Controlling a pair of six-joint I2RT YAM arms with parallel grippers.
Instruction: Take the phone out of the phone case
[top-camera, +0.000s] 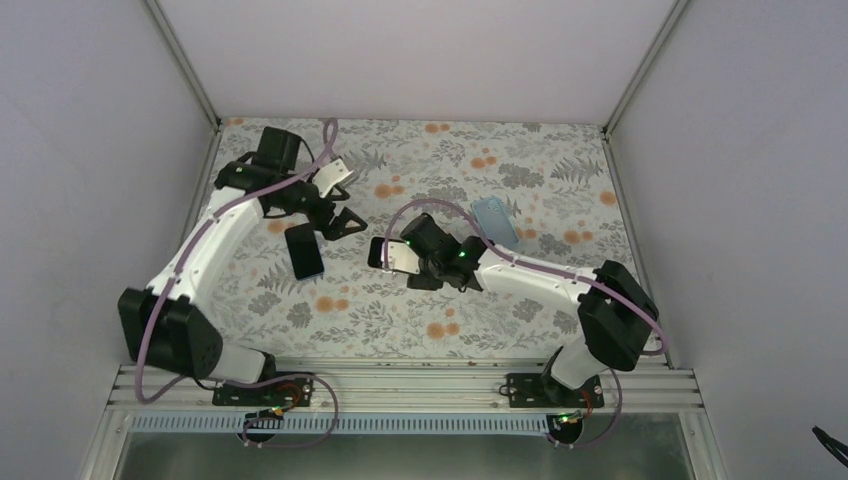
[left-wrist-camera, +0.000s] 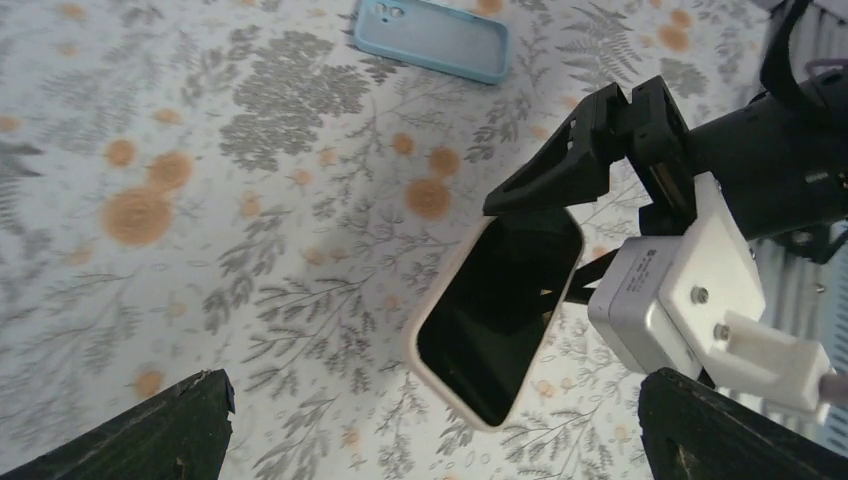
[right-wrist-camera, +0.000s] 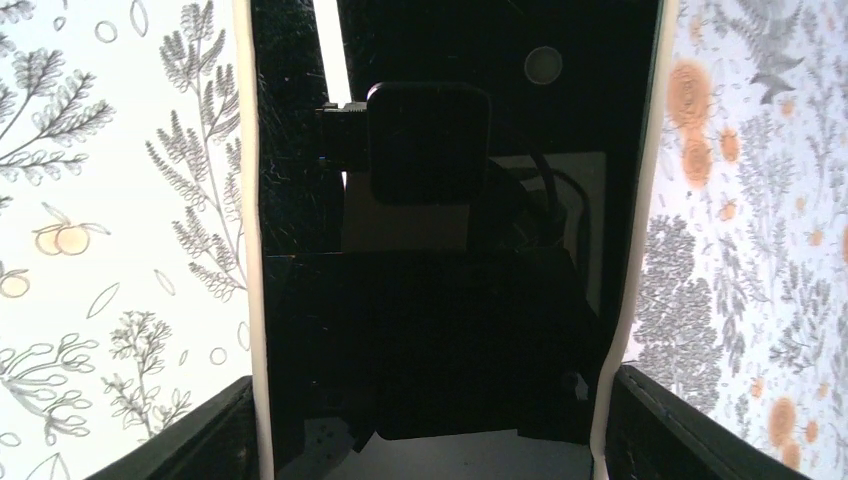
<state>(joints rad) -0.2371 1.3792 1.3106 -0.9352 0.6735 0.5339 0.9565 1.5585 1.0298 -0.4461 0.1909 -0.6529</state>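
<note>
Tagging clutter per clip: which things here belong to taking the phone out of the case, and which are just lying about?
Job:
dark-screened phone with a cream rim, held by the right gripper
empty light blue phone case
open left gripper

Lying about:
dark flat rectangle on the floral table cover near the left gripper; what it is cannot be told

Surface (top-camera: 560, 170): pale, w/ grey fern-leaf print + orange blossoms. Phone (left-wrist-camera: 500, 310): glossy black screen, cream rim. Case (left-wrist-camera: 435, 38): light blue. L arm (top-camera: 205, 245) & R arm (top-camera: 530, 280): white links, black joints. Cables (top-camera: 329, 130) purple.
</note>
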